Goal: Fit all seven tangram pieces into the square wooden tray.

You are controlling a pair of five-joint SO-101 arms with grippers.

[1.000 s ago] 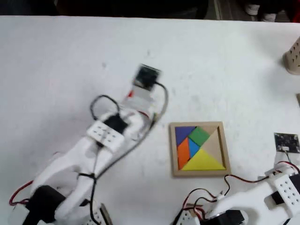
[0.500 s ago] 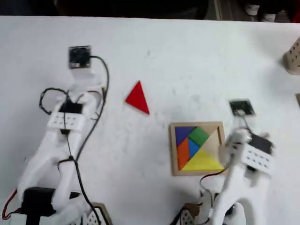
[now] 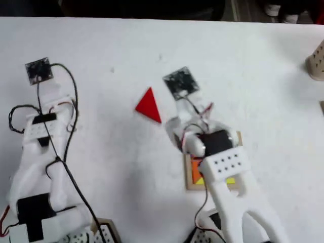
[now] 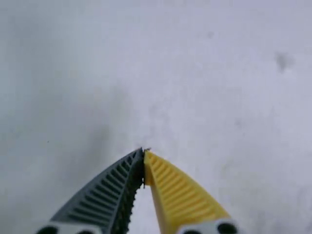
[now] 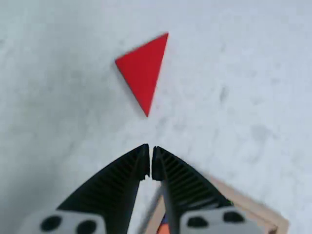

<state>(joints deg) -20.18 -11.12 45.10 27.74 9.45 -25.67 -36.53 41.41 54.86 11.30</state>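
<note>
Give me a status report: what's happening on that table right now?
Left jaws shut, empty, over bare table. Right jaws shut, empty, at corner of wooden tray. Red triangle outside tray, ahead of right jaws. Nothing between.

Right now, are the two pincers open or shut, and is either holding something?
Left pincer: shut, holding nothing.
Right pincer: shut, holding nothing.

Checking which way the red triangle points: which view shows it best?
The right wrist view: the red triangle lies close and unobstructed just ahead of the right gripper. The high view shows it whole but farther off.
</note>
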